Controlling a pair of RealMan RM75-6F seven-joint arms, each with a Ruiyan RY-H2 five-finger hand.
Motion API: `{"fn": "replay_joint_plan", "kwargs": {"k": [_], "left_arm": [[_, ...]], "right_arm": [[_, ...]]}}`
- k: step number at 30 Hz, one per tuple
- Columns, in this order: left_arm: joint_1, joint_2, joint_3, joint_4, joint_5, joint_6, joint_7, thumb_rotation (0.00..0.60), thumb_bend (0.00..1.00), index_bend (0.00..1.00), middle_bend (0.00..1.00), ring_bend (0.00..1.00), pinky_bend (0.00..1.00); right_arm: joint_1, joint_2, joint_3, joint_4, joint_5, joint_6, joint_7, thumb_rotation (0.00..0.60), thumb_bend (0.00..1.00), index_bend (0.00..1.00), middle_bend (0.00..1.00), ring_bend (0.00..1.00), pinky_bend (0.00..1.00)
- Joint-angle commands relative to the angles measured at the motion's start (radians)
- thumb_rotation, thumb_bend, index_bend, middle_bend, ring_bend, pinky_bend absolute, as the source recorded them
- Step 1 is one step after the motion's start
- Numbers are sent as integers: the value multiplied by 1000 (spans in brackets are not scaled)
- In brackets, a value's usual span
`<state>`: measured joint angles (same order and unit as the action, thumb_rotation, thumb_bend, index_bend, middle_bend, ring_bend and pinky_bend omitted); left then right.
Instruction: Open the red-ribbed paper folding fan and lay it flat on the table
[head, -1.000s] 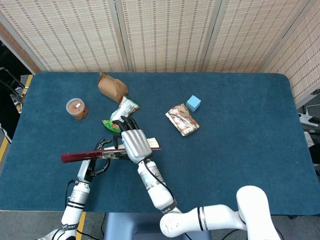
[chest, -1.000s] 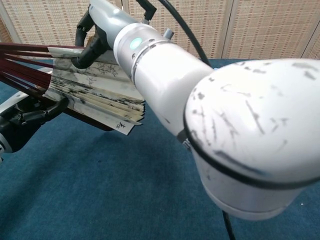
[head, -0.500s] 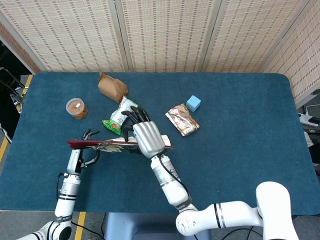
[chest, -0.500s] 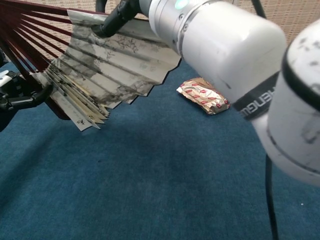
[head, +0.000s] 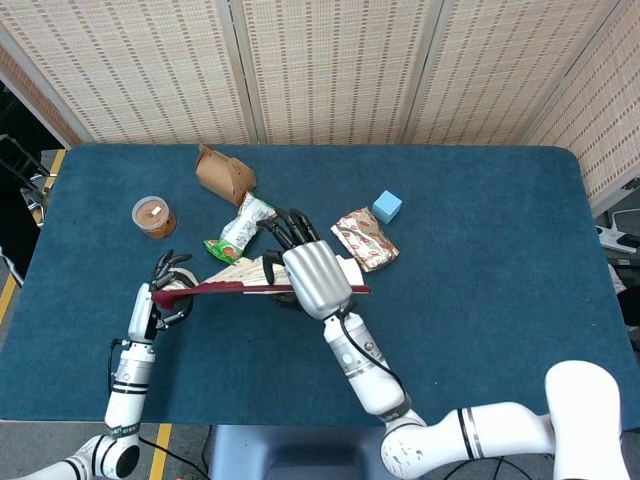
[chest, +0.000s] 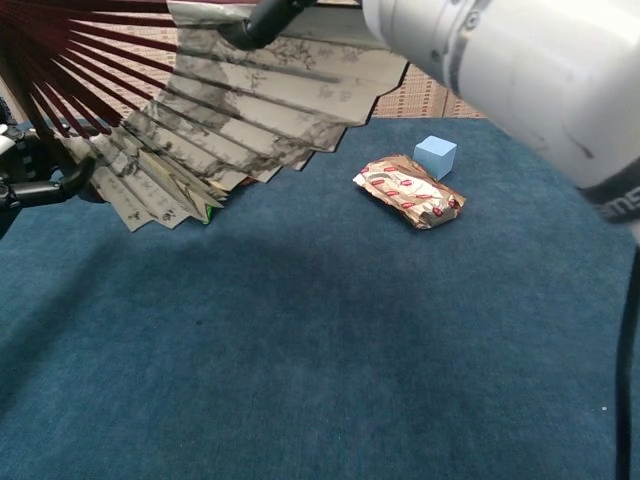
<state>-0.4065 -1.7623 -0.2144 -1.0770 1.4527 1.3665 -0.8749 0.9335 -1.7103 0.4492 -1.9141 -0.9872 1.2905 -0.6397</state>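
The folding fan is partly spread and held above the table, its red ribs fanning out from the left and its ink-printed paper unfolded in a wide arc. My left hand grips the pivot end; in the chest view it shows at the left edge. My right hand holds the fan's outer rib on the right side. In the chest view its dark fingers pinch the top edge of the paper, and the arm fills the upper right.
A brown paper box, a small cup and a green snack packet lie behind the fan. A red-silver packet and a blue cube sit to the right on the blue tablecloth.
The fan has spread from nearly folded to a wide arc. My right hand drew its rib rightward and farther back, while my left hand moved back on the left with the pivot.
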Motion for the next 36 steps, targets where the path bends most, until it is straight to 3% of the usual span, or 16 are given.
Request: {"fn": "replay_joint_plan", "kwargs": {"k": [1, 5, 36], "left_arm": [[-3, -17, 6, 74, 9, 15, 0, 600, 531, 467, 180, 0, 27], [-6, -26, 7, 106, 1, 4, -27, 600, 527, 458, 180, 0, 27], [-11, -28, 9, 211, -5, 32, -66, 600, 526, 407, 170, 0, 27]], "right_arm": [[-42, 65, -52, -48, -54, 15, -2, 600, 303, 676, 150, 0, 0], [-61, 106, -75, -61, -79, 20, -5, 600, 303, 676, 150, 0, 0], [-166, 271, -117, -118, -174, 61, 63, 600, 304, 675, 150, 0, 0]]}}
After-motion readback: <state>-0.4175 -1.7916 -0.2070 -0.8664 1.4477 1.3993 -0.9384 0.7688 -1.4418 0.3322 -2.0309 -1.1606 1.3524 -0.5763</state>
